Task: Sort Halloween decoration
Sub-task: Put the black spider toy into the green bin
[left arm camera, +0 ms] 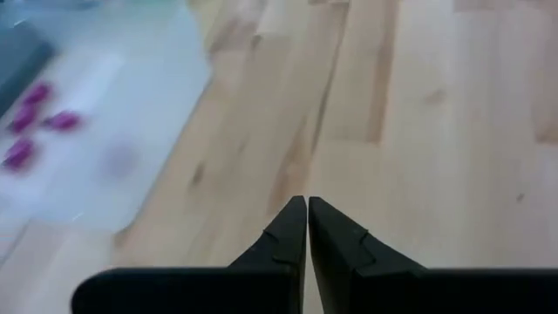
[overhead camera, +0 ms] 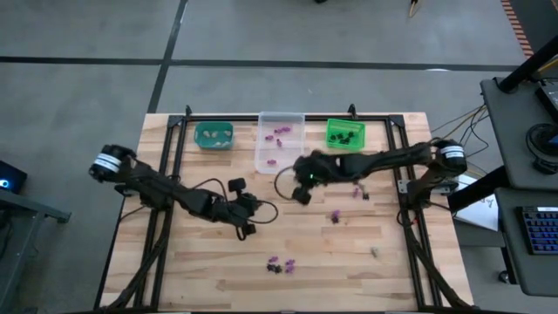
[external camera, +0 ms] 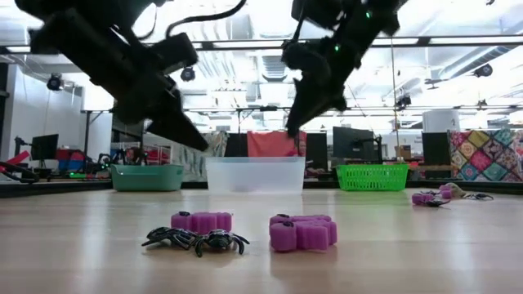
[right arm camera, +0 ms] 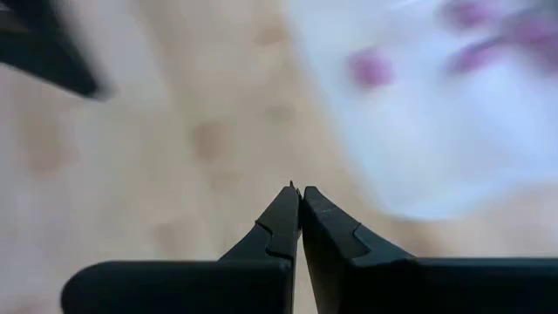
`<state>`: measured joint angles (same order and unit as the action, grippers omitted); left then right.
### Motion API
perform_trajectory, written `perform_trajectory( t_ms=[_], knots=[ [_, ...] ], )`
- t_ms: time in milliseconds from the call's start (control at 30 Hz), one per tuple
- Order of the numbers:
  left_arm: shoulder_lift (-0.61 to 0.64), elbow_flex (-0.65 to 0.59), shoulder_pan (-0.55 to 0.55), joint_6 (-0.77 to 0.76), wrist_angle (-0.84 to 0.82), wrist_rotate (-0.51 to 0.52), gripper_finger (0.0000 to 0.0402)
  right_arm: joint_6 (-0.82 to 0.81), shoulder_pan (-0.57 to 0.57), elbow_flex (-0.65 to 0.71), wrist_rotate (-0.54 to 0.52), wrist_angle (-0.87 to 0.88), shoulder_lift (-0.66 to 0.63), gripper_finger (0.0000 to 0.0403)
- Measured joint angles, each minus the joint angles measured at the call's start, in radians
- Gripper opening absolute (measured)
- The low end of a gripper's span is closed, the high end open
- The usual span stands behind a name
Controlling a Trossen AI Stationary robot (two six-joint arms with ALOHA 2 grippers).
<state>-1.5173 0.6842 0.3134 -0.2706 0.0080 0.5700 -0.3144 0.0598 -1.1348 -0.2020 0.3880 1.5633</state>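
Small Halloween decoration pieces lie on the wooden table: two purple ones [external camera: 202, 220] [external camera: 302, 233] and black spiders [external camera: 196, 239] near the front, more purple [overhead camera: 335, 216] [overhead camera: 357, 189] and a pale one [overhead camera: 375, 252] to the right. My left gripper [overhead camera: 247, 229] hangs shut above the table's middle, nothing between its fingertips [left arm camera: 307, 208]. My right gripper [overhead camera: 302, 197] hangs shut just in front of the clear bin [overhead camera: 280, 139], also with nothing between its fingertips [right arm camera: 299, 196]. In the low view both grippers [external camera: 196, 143] [external camera: 294, 122] are well clear of the tabletop.
Three bins stand in a row at the far edge: teal [overhead camera: 214, 135] with pale pieces, clear with purple pieces [overhead camera: 281, 133], green [overhead camera: 345, 133] with black pieces. A black frame [overhead camera: 174, 148] runs along the table's left and right sides. Bare wood lies between the arms.
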Motion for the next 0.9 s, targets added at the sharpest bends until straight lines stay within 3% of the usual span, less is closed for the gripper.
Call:
perform_trajectory(
  t_ms=[133, 267, 500, 600, 700, 900],
  knots=[
    [0.078, 0.000, 0.000, -0.069, -0.126, 0.015, 0.0000, 0.071, 0.093, -0.080, -0.189, 0.210, -0.034, 0.0008],
    [0.115, 0.000, 0.000, -0.115, -0.170, 0.022, 0.0000, 0.107, 0.245, -0.098, -0.250, 0.292, -0.047, 0.0008],
    [0.105, 0.002, 0.000, -0.172, -0.166, 0.023, 0.0000, 0.067, 0.564, -0.040, -0.232, 0.314, -0.005, 0.0009],
    [0.088, 0.002, 0.000, -0.191, -0.159, 0.024, 0.0000, 0.015, 0.653, -0.016, -0.115, 0.295, 0.007, 0.0015],
    [0.067, 0.002, 0.000, -0.192, -0.146, 0.024, 0.0000, 0.026, 0.690, 0.022, -0.044, 0.229, 0.012, 0.0030],
    [0.035, 0.002, 0.000, -0.193, -0.124, 0.024, 0.0000, 0.034, 0.694, 0.053, -0.042, 0.207, 0.012, 0.0068]
  ],
)
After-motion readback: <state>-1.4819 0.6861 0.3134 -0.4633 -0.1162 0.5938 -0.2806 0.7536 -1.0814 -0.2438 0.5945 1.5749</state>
